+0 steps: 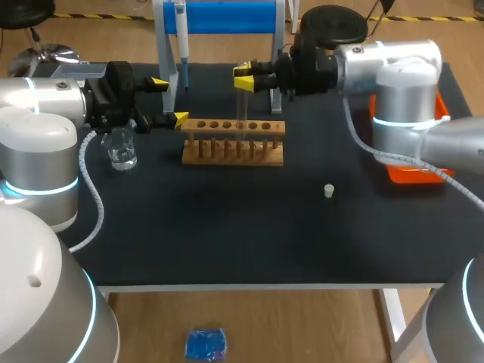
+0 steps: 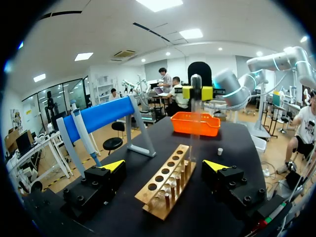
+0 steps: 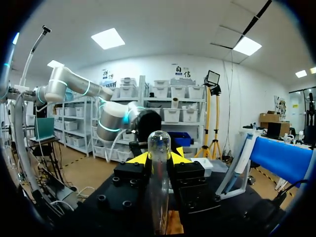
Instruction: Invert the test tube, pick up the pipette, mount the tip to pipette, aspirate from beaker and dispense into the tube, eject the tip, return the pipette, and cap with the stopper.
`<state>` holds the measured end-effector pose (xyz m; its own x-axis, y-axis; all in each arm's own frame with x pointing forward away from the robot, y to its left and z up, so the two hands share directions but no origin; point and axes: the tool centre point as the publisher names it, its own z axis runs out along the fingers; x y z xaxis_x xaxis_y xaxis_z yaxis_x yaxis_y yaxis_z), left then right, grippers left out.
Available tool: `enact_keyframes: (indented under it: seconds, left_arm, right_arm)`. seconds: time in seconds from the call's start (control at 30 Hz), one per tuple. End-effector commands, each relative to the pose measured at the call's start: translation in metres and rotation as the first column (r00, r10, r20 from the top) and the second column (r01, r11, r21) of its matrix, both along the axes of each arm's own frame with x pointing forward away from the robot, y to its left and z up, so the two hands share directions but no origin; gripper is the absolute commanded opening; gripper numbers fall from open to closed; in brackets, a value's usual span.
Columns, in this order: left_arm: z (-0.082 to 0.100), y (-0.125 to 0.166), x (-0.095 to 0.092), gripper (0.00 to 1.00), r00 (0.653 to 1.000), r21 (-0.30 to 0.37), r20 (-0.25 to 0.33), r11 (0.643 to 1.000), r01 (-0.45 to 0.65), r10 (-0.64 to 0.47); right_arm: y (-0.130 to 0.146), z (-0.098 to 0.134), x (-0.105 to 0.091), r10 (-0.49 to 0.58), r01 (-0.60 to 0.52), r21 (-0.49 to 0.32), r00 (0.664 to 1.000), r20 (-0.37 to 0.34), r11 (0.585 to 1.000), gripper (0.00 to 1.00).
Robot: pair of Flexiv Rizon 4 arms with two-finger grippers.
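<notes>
The right claw was clamped on the tube, its two yellow tips pressing it from either side. The tube stood upright, its rounded end above the fingers and its lower part running down to the rack beneath that claw. The left claw was spread wide with nothing held. The rack's near end lay just ahead of its fingers, and the beaker stood below and beside it. The pipette hung on the stand behind the left claw. The stopper lay on the table, well apart from the right claw.
</notes>
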<state>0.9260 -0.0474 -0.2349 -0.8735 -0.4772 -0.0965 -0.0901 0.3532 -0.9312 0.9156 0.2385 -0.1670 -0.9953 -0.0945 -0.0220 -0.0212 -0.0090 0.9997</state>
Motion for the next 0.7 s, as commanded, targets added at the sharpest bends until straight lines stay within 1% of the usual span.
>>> enact_keyframes:
  seconds: [0.03,0.1,0.13,0.2,0.7]
  left_arm:
    - [-0.001,-0.001,0.000,1.00,1.000,0.000,0.002,1.000,-0.003,0.003]
    - [-0.001,-0.001,0.000,1.00,1.000,0.000,0.002,1.000,-0.003,0.003]
    - [-0.001,-0.001,0.000,1.00,1.000,0.000,0.002,1.000,-0.003,0.003]
    - [-0.001,-0.001,0.000,1.00,1.000,0.000,0.002,1.000,-0.003,0.003]
    - [-0.001,-0.001,0.000,1.00,1.000,0.000,0.002,1.000,-0.003,0.003]
  right_arm:
    - [-0.016,0.037,-0.027,-0.047,0.047,-0.035,0.999,0.004,0.998,0.00]
    - [-0.021,0.052,-0.038,-0.041,0.041,-0.025,0.999,0.007,0.999,0.00]
    - [-0.024,0.059,-0.043,-0.058,0.059,-0.033,0.998,0.008,0.998,0.00]
    - [-0.030,0.072,-0.053,-0.048,0.048,-0.015,0.999,-0.003,0.999,0.00]
    - [-0.030,0.072,-0.053,-0.048,0.048,-0.015,0.999,-0.003,0.999,0.00]
